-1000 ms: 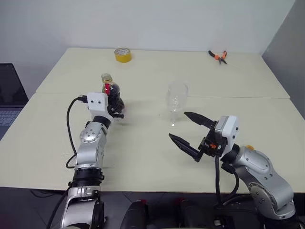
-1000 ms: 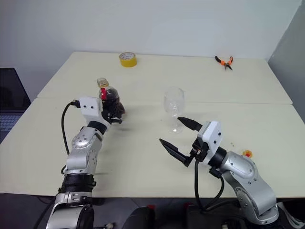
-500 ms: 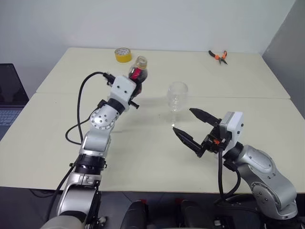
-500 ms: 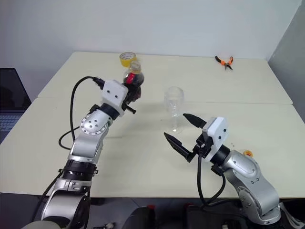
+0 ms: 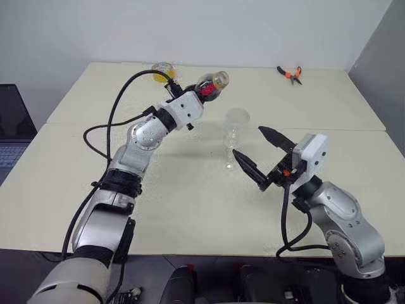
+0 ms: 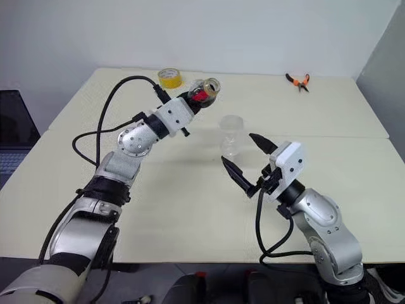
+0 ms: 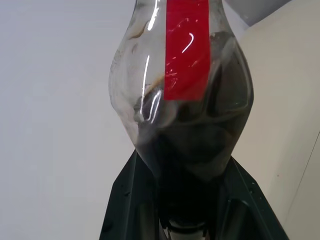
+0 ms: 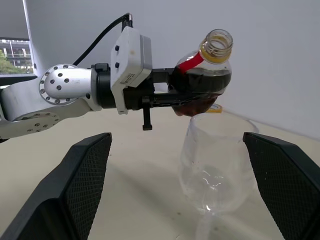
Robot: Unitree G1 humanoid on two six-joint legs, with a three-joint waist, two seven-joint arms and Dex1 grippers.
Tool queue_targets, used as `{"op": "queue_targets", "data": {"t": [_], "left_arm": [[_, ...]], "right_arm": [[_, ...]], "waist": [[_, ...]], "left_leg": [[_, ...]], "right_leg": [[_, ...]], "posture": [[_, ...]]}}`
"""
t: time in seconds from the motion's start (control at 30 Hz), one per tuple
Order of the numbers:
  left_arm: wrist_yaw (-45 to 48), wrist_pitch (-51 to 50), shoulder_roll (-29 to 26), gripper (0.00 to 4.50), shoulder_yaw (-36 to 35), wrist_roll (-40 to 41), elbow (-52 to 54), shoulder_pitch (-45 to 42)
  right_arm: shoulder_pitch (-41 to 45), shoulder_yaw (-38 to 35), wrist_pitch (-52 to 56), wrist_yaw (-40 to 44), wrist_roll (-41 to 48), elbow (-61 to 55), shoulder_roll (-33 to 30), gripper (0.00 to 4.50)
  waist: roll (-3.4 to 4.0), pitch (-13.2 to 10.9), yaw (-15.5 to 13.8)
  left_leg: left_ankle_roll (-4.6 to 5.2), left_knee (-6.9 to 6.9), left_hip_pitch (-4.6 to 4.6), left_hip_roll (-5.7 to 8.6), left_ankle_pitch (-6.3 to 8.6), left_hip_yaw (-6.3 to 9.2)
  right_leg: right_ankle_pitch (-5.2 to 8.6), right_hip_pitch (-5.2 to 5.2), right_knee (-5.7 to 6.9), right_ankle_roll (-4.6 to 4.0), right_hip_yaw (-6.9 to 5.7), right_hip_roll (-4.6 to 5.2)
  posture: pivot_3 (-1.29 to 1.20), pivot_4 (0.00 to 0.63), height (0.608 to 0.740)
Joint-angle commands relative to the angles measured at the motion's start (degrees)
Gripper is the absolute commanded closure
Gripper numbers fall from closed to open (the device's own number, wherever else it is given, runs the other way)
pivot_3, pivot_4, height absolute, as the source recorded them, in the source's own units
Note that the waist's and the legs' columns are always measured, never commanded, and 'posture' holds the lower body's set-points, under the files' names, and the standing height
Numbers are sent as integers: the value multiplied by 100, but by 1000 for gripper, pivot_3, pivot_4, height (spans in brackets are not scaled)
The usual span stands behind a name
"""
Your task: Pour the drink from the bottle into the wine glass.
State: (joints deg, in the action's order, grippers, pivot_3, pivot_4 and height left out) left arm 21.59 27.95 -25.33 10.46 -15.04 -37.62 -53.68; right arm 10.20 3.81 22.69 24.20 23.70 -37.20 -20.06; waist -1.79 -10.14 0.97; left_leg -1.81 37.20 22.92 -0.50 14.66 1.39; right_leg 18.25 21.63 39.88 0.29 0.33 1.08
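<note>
Left gripper (image 8: 167,95) raised mid-table, clamping the tilted bottle (image 5: 210,85), open mouth beside the wine glass (image 5: 235,130), right gripper (image 5: 258,155) jaws wide, pointing toward the glass.

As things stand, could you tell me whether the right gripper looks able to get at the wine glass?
Probably yes. The right gripper is open, its fingers pointing toward the wine glass, with nothing between them. The bottle hangs above the glass, in the left gripper.
</note>
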Motion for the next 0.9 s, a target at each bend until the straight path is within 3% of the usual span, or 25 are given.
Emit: {"op": "queue_targets", "data": {"t": [0.03,0.43,0.9], "left_arm": [[-210,512,-60,3786,9,-155,-234,-355],[-1006,1641,-387,3813,406,-1163,-1309,-995],[-2102,2177,-660,3817,855,-2166,-1641,-1371]], "right_arm": [[123,46,-211,28,-82,-71,41,0],[162,281,-200,-76,-378,178,252,0],[129,337,-165,-32,-458,183,322,0]], "waist": [[0,0,4],[0,0,17],[0,0,29]], "left_leg": [[0,0,0,-1,0,0],[1,1,2,0,-1,-4],[-7,1,3,0,-6,-7]], "right_leg": [[0,1,1,0,0,0],[0,8,7,0,4,0],[0,12,10,0,6,0]], "posture": [[0,150,740],[0,150,740],[0,150,740]]}}
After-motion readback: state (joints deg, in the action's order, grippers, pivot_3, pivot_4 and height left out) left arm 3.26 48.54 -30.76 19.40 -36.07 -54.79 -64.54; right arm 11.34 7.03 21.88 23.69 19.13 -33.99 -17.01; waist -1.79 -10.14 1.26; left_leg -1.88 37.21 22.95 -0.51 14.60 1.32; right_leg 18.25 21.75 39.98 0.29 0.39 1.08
